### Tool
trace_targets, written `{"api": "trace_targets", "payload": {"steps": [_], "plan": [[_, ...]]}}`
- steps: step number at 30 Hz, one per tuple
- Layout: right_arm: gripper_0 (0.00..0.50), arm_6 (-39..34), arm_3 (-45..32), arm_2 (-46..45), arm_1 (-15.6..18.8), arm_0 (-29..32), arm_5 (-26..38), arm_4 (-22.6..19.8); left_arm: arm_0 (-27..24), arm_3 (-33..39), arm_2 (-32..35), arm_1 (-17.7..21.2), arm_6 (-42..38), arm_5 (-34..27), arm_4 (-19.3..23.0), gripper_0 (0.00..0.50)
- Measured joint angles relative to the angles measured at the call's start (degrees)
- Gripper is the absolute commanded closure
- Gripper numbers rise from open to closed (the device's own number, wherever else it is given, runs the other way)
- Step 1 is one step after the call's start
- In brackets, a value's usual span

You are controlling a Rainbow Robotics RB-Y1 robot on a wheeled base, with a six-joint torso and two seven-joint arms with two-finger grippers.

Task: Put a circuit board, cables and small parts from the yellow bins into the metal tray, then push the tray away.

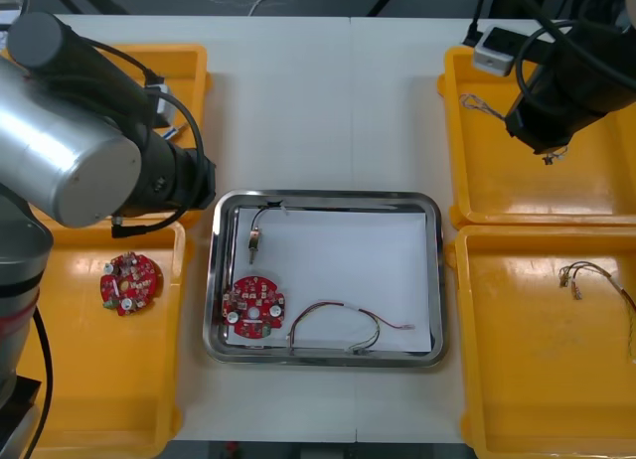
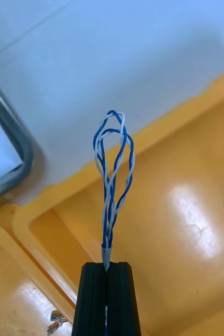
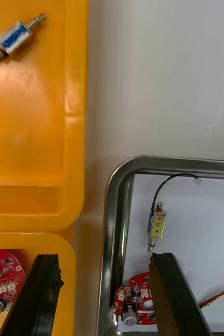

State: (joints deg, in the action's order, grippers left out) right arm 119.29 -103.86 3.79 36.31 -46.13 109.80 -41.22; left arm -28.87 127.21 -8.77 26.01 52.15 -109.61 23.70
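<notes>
Four in all, from the front: finding yellow bins (image 1: pixel 467 235) lining the left and right edges of the bench (image 1: pixel 328 91), two to each edge, with the metal tray (image 1: pixel 324 196) lying between them toward the bench's near edge. Finding the right gripper (image 1: pixel 547 151) hanging over the far right bin (image 1: pixel 586 196), with a twisted cable (image 1: pixel 480 105) reaching from its fingertips toward that bin's far left corner. Noting, inside the tray, a circuit board (image 1: pixel 252 308) sitting in the near left corner, a small metal part (image 1: pixel 254 239) with a black lead lying by the left rim, and a red and yellow cable (image 1: pixel 343 325) curving along the near rim. Noting a second circuit board (image 1: pixel 129 282) lying in the near left bin (image 1: pixel 99 380), and thin cables (image 1: pixel 581 277) in the near right bin (image 1: pixel 537 380). Finding the left arm (image 1: pixel 70 151) reaching across the far left bin (image 1: pixel 189 67).

Turning to the right wrist: seeing the black fingers (image 2: pixel 91 299) clenching together on the end of a twisted blue and white cable (image 2: pixel 112 173), its loop standing out beyond the fingertips, over the far right bin close to a corner of it.

Turning to the left wrist: seeing the left gripper (image 3: pixel 104 260) hanging released, fingers spread wide and grasping nothing, one finger over the near left bin's corner, the other over the tray just inside its left rim, beside the circuit board and the small metal part. Noting a second small metal part (image 3: pixel 18 35) lying in the far left bin.
</notes>
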Motion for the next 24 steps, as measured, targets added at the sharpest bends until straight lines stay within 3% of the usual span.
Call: {"api": "trace_targets", "payload": {"steps": [9, 17, 24], "plan": [[0.5, 0.0, -4.4, 7.7, -2.8, 0.0, 0.0, -1.5, -2.5, -1.7, 5.7, 4.4, 4.8, 0.0, 5.2, 0.0], [0.5, 0.0, -5.5, 14.4, -5.7, 0.1, 0.0, -2.0, -4.3, -7.8, 9.4, 6.7, 21.5, 0.0, 5.2, 0.0], [0.5, 0.0, -5.6, 22.6, -8.5, 0.6, -1.8, 0.5, -6.1, -15.2, 10.3, 7.6, 22.3, 0.0, 1.7, 0.0]]}}
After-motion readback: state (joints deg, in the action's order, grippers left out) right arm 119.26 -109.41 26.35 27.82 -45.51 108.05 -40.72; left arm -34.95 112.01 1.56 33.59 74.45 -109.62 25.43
